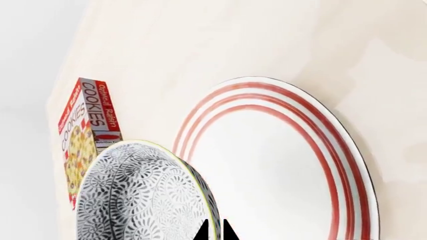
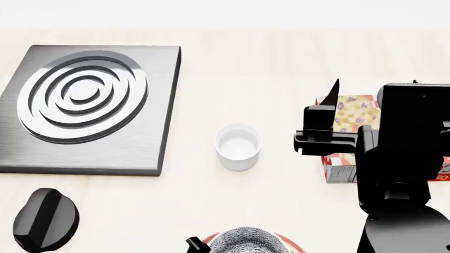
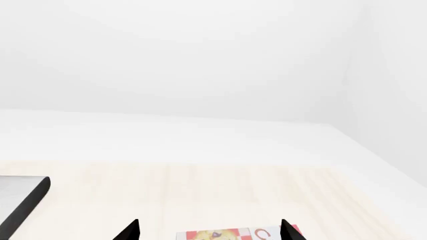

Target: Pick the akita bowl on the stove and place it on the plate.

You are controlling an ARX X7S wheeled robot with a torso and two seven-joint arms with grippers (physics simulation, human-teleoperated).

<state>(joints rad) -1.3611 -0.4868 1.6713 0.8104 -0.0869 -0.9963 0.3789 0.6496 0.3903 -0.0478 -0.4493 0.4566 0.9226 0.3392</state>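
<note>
While my left pincer (image 1: pixel 215 231) grips the rim of the bowl (image 1: pixel 143 195), its two fingertips pinched close with the rim's edge between them, I judge the carry is nearly done and the setting-down is the step in hand. The stove (image 2: pixel 88 108) sits bare at ten o'clock in the head view, and the bowl is off it, showing at six o'clock at the frame's bottom edge, over the plate (image 1: pixel 280 165). From my wrist, the bowl hangs beside the plate's red rings, with a cookie box (image 1: pixel 87 135) behind. Whether the bowl touches the plate, I cannot tell. Next I'd centre it, lower gently and let go. My right pincer (image 3: pixel 210 231) idles, fingers spread wide, over a cookie box.
</note>
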